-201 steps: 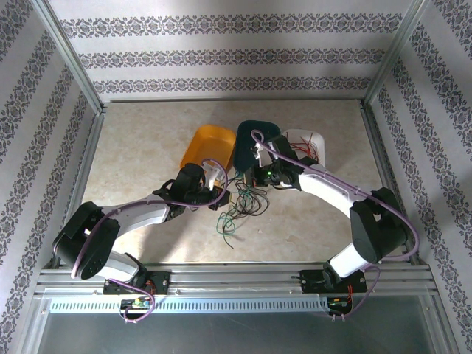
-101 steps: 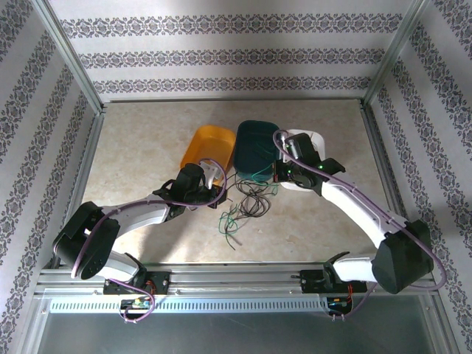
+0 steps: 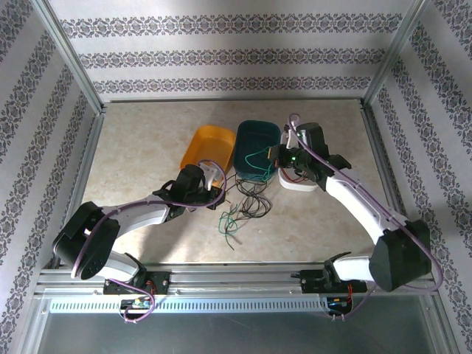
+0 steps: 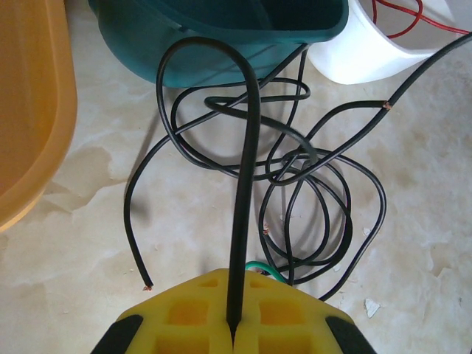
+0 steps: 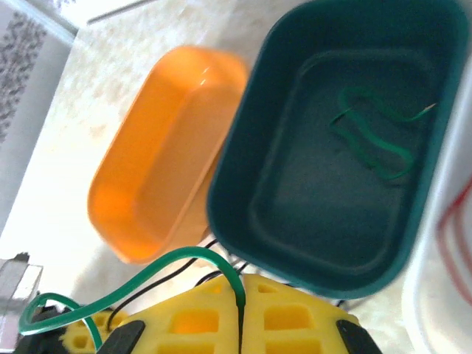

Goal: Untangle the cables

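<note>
Right pincer [image 5: 241, 306]: pressed together on a green cable [image 5: 169, 259], which arches out of the closed tips and trails off to the lower left.
Change on the right: a second ago I had this arm low over the tangle [image 3: 247, 203]. Now it is swung away and hangs high over the right rim of the teal tray [image 5: 230, 184], with the green cable drawn out of the heap.
Left pincer [image 4: 234, 324]: closed on a black cable [image 4: 247, 147] that rises straight from the tips and bends over toward the teal tray. This arm has not moved in the last second.
Tangle: now mostly black loops on the counter [image 3: 147, 140], just in front of the trays, with a few green strands [image 3: 228, 221] at its near side.
Trays: another green wire [image 5: 372, 140] already lies in the teal tray, and red cables [image 4: 398, 18] sit in the white tray [image 4: 369, 59]. The orange tray [image 5: 162, 162] holds no cable that I can see.
Meaning for the task: I judge one green strand is nearly freed while my left side anchors the heap. Dropping it into the teal tray looks like the next step, though its trailing end may still snag the black loops.
</note>
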`<state>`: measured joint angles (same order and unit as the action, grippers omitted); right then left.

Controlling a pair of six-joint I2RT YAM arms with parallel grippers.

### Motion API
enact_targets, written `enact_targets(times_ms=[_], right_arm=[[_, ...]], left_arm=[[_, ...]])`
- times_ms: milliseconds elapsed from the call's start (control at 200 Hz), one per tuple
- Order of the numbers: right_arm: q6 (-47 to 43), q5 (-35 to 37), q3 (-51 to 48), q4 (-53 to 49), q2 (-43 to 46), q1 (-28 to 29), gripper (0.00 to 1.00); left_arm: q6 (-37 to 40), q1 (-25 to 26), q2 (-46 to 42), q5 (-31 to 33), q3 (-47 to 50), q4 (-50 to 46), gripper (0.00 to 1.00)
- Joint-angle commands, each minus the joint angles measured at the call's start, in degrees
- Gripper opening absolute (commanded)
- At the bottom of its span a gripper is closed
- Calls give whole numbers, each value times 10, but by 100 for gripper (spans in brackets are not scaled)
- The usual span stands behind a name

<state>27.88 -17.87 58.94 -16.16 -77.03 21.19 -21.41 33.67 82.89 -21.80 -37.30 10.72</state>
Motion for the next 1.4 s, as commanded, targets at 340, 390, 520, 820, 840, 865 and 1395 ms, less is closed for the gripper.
enact_targets(times_ms=[340, 390, 520, 820, 840, 865, 1395], right_arm=[[107, -120, 17, 148, -14, -10, 8], [107, -91, 27, 133, -25, -24, 8], [107, -20, 59, 99, -77, -44, 9], [125, 32, 146, 115, -261, -56, 17], [127, 32, 151, 116, -267, -56, 23], [127, 32, 156, 117, -274, -56, 29], [-140, 6, 25, -105, -67, 172, 46]], left_arm=[[17, 1, 19, -5, -10, -7, 0], [21, 2, 18, -3, -9, -13, 0], [25, 2, 10, 3, -3, -20, 0], [57, 6, -20, -8, -10, -82, 51], [60, 8, -25, -6, -10, -89, 53], [64, 8, -31, -5, -9, -97, 56], [-109, -7, -86, 211, 48, -33, 63]])
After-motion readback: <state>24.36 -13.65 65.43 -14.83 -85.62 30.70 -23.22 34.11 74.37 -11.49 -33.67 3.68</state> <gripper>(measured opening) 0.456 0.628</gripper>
